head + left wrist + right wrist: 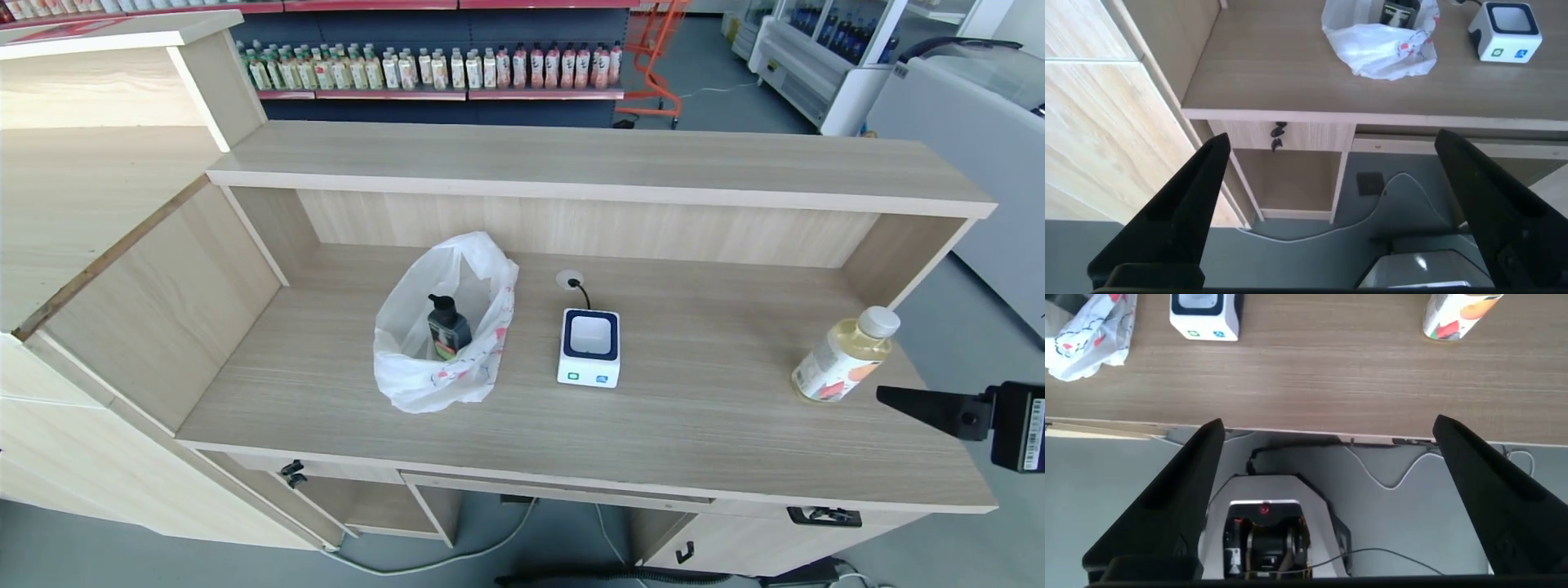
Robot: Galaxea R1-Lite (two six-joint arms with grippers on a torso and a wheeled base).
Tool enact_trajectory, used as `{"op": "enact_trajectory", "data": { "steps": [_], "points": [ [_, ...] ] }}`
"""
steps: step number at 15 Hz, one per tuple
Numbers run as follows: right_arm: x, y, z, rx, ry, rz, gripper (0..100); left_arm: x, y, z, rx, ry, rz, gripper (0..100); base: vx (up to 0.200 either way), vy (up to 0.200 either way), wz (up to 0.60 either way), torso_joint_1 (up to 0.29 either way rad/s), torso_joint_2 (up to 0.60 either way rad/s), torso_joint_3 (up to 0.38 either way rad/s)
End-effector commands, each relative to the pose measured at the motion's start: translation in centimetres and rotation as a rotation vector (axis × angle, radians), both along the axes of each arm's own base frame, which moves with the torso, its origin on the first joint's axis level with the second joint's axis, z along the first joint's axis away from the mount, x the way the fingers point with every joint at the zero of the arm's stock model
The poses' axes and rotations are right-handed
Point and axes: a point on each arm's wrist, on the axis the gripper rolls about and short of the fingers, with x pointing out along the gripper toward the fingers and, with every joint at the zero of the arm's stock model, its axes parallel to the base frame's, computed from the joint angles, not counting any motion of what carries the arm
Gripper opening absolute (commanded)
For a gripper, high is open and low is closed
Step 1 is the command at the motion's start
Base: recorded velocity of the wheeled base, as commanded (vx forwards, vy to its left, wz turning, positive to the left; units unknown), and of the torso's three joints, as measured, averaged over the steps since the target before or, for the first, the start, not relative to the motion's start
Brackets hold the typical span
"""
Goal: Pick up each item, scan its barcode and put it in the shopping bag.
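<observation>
At the right gripper [1328, 423]: jaws spread wide, nothing between them, high before the front edge of the counter [694, 425]. Same at the left gripper [1331, 140], off the front left. Near the right edge, a tea bottle [845, 355] on its base, long axis upright, cap up. Wide stretch of wood to the scanner [589, 347]. Beside that, the shopping bag [408, 359], mouth up, with a dark pump bottle [448, 328] standing inside.

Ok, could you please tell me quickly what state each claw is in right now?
Left claw: open, holding nothing.
Right claw: open, holding nothing.
</observation>
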Motion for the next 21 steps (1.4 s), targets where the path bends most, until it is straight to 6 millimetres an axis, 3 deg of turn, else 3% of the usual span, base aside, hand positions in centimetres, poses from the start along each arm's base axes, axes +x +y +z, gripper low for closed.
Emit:
{"op": "enact_trajectory", "data": {
  "steps": [1,8,11,15,18,21],
  "points": [
    [1.1,0.3,-0.7,-0.013,0.048,0.000,100,0.0,0.0,0.0,0.000,0.000,0.001,100,0.000,-0.200,0.00,-0.002,0.00,0.007],
    [2.6,0.6,-2.0,-0.035,0.125,-0.008,100,0.0,0.0,0.0,-0.001,0.000,0.001,100,0.000,-0.200,0.00,0.002,0.00,0.004],
    [3.7,-0.2,-2.9,-0.064,0.179,-0.060,100,0.0,0.0,0.0,-0.001,0.000,0.001,100,0.000,0.000,0.00,0.000,0.00,0.000],
    [6.7,-1.3,-4.6,-0.155,0.241,-0.082,100,0.0,0.0,0.0,-0.001,0.000,0.001,100,0.000,0.000,0.00,0.000,0.00,0.000],
    [11.0,-2.9,-6.4,-0.236,0.163,-0.101,100,0.0,0.0,0.0,-0.001,0.000,0.001,100,0.000,0.000,0.00,0.000,0.00,0.000],
    [12.3,-3.4,-8.7,-0.228,0.112,-0.021,100,0.0,0.0,0.0,-0.001,0.000,0.001,100,0.000,0.000,0.00,0.000,0.00,0.000]
  ]
}}
